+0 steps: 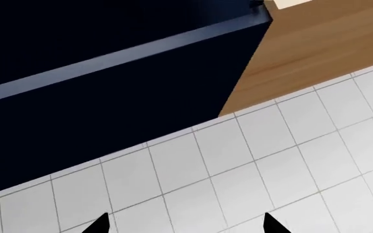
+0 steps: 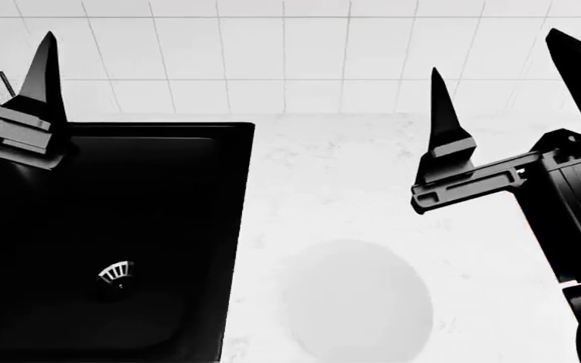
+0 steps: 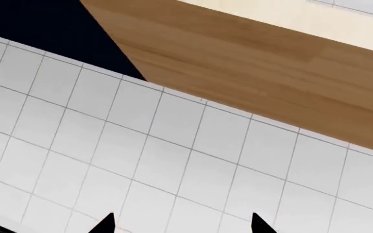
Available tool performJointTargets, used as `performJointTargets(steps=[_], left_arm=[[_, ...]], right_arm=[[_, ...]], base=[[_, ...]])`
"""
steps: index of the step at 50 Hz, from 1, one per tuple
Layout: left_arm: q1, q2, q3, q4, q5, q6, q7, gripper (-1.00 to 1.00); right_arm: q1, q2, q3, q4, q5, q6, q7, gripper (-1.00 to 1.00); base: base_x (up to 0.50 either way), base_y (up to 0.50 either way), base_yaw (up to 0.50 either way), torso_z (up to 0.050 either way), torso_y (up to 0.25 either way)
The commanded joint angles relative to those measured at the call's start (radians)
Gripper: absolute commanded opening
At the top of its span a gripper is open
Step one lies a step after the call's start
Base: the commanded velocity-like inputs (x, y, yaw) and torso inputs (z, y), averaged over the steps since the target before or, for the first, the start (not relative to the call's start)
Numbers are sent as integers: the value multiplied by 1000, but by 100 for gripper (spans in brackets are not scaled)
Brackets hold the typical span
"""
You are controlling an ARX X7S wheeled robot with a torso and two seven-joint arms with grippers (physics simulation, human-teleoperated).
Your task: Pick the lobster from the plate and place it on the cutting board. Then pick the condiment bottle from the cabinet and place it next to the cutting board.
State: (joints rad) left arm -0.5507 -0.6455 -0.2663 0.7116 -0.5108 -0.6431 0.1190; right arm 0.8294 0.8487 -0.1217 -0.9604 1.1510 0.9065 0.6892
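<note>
The round white glossy plate lies on the pale countertop below my raised right gripper, fingers spread, empty. My left gripper hovers spread above the black sink.

A deep black rectangular sink sits sunk into a pale marble-look countertop, below a wall of white square tiles.

A small round metal drain lies on the sink's floor. In the wrist views, the same white tiling meets a dark navy cabinet block with a lighter edge strip, beside a warm brown wooden panel.
</note>
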Motion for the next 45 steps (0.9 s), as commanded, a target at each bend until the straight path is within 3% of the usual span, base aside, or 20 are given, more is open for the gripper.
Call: performJointTargets(steps=[1, 45], left_arm=[[3, -3, 4, -2, 5, 14, 4, 100], [5, -12, 8, -5, -5, 21, 4, 100]], right_arm=[[17, 3, -14, -11, 12, 6, 5, 100], [51, 6, -54, -18, 34, -3, 17, 100]], base=[[0, 500, 0, 0, 0], [0, 500, 0, 0, 0]])
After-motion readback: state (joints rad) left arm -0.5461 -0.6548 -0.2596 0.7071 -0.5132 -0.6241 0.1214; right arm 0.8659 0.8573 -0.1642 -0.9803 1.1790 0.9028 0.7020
